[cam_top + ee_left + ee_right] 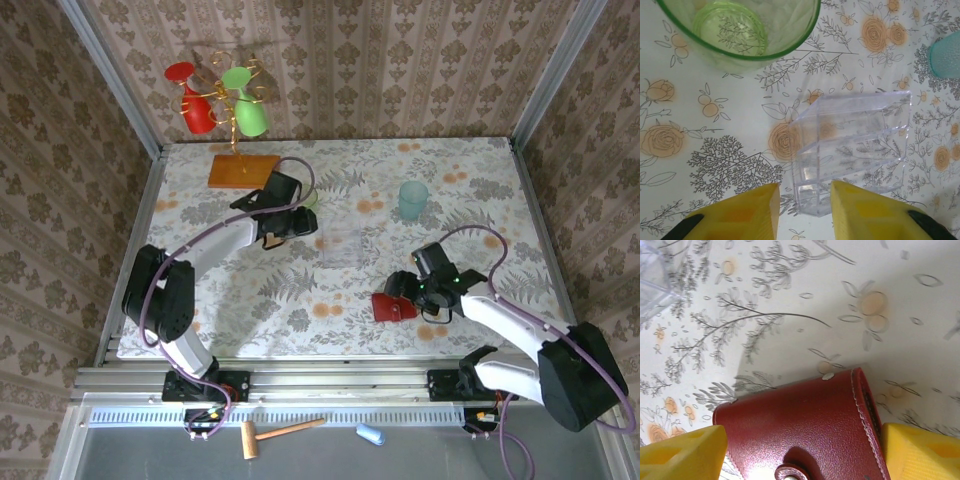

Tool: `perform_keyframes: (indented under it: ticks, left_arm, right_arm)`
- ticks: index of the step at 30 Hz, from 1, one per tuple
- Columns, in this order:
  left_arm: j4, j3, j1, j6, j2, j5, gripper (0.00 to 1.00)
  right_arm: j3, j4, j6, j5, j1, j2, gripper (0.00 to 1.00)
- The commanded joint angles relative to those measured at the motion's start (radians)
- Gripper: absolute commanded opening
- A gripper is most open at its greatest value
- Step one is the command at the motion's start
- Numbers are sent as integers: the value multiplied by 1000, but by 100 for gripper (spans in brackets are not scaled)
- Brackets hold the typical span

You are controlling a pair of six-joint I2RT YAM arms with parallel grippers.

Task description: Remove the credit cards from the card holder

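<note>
Our left gripper (805, 210) hovers with fingers parted and empty above the clear plastic organizer (855, 150), probably waiting to help. Further right, the red card holder (805, 415) lies closed on the table (900, 285), its cards hidden inside. Our right gripper (802, 455) straddles it wide, likely to steady it. We cannot tell whether it pinches.

Bright, even light w/ soft shadows; rt wrist view slightly blurred
</note>
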Motion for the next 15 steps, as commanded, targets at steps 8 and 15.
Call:
perform_keyframes:
  ticks: [8, 15]
  left_arm:
    - [-6, -71, 22, 26, -87, 10, 33]
    - [-15, -139, 31, 27, -151, 7, 33]
  right_arm:
    - [152, 99, -42, 28, 124, 181, 81]
    - [227, 131, -33, 24, 213, 286, 81]
